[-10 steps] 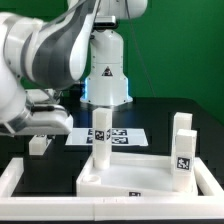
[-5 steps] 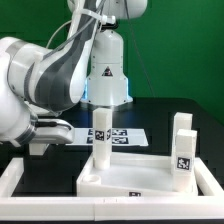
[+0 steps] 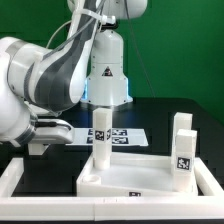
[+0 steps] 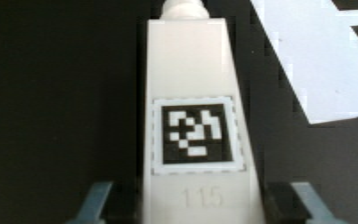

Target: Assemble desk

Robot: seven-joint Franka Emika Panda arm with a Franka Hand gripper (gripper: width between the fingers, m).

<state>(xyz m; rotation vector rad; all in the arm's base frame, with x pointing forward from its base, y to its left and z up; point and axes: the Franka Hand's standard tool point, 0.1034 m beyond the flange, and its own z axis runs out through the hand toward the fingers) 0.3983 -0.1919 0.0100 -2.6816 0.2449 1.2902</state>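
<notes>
The gripper (image 4: 199,205) straddles a loose leg (image 4: 197,110) lying on the mat (image 4: 60,100), jaws clamped on it; the top (image 3: 130,172) with three legs up sits by the rail (image 3: 20,175); gripping off-centre could twist the leg or let it slip.

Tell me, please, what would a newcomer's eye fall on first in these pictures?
Probably the big white arm filling the exterior view's left, its gripper low over the black mat. Next, the white desk top in front, with one leg standing upright on it and two more legs at the right. In the wrist view, a tagged white leg lies lengthwise between the two fingertips.
</notes>
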